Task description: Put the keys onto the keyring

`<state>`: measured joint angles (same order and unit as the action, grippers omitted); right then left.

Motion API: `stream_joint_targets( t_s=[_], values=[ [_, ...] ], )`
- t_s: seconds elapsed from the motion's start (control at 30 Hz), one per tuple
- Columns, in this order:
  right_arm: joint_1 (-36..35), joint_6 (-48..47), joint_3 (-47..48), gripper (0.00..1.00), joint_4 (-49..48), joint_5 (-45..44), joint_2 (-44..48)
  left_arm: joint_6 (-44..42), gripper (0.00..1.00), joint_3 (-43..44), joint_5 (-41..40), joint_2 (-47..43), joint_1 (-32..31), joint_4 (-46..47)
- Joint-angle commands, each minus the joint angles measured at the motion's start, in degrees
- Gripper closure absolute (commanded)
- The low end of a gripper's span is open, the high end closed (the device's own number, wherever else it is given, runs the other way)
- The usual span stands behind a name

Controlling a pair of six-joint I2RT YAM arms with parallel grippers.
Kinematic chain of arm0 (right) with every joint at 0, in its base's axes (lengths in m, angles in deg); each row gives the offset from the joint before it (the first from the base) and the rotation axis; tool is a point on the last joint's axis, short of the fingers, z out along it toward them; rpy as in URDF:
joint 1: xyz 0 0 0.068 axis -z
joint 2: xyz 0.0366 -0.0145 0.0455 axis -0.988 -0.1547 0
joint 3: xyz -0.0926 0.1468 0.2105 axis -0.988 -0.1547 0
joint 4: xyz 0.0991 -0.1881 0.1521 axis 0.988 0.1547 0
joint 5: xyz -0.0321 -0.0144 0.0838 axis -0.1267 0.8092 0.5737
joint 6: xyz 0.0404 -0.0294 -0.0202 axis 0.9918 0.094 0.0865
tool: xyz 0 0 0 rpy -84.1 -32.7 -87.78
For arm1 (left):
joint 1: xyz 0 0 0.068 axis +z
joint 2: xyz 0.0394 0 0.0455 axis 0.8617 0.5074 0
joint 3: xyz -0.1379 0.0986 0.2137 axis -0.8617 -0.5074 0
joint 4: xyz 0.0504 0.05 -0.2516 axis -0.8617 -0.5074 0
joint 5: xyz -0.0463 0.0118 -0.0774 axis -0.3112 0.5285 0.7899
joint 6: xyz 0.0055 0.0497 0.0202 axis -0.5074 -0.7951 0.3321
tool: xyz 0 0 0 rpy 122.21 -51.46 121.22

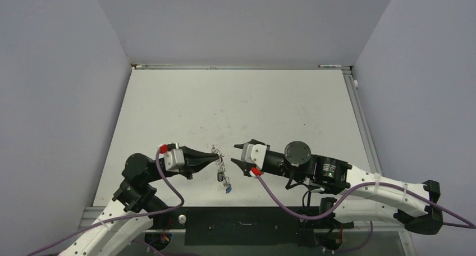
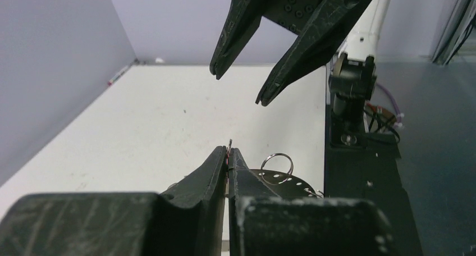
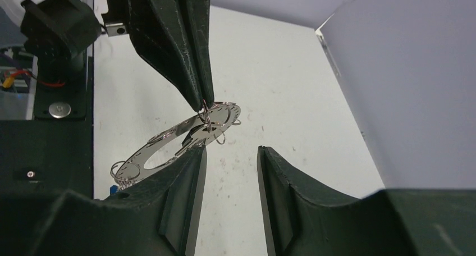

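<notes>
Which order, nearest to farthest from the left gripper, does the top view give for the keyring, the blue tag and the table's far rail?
1. The keyring, pinched at the tips of the left gripper.
2. The blue tag, just off to the near side.
3. The far rail, well beyond, at the back.

You see a thin keyring (image 3: 157, 141) of bright, polished metal glinting mid-frame, a matt white table (image 3: 269, 71) flecked with small dark marks behind it, and matt black plastic, scuffed pale with scratches, on the left gripper's fingers (image 3: 168, 37) above and the right gripper's fingers (image 3: 179, 200) below.
</notes>
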<state>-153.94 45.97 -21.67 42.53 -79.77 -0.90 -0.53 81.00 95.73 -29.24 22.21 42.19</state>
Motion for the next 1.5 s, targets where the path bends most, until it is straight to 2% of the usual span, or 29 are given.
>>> stream_joint_targets(
  t_s=[0.0, 0.2, 0.37, 0.43, 0.6, 0.67, 0.87, 1.2, 1.47],
  values=[
    [-0.1, 0.8, -0.7, 0.61, -10.3, 2.7, 1.5, 9.1, 1.00, -2.6, 0.5, -4.2, 2.0, 18.8],
    [0.1, 2.3, -2.4, 0.61, -15.9, 3.7, -0.2, 21.4, 1.00, -9.8, -2.4, -7.7, 5.1, 41.4],
    [0.1, 4.4, -2.5, 0.61, -18.7, 4.9, -3.6, 24.9, 1.00, -11.0, -1.5, -6.8, 5.6, 47.2],
    [0.2, 4.4, -2.3, 0.61, -18.0, 4.5, -3.8, 24.7, 1.00, -10.9, -1.2, -6.7, 5.6, 46.3],
    [0.2, 3.5, -1.6, 0.58, -14.7, 5.8, -1.4, 15.1, 1.00, -6.2, 3.1, -7.1, 5.5, 27.9],
    [0.2, 3.2, -0.7, 0.58, -12.6, 7.5, -0.7, 13.3, 1.00, -5.9, 3.0, -7.7, 5.4, 25.1],
    [0.2, 3.0, 0.5, 0.58, -11.0, 11.1, -0.7, 13.1, 1.00, -5.7, 4.4, -6.5, 5.5, 24.4],
    [0.5, 1.8, 0.5, 0.68, -11.0, 10.9, -2.3, 14.0, 1.00, -5.4, 6.4, -4.4, 5.5, 24.7],
    [1.3, 1.8, 0.8, 0.68, -11.3, 11.1, -4.1, 15.0, 1.00, -5.8, 7.0, -4.3, 5.5, 25.9]
  ],
)
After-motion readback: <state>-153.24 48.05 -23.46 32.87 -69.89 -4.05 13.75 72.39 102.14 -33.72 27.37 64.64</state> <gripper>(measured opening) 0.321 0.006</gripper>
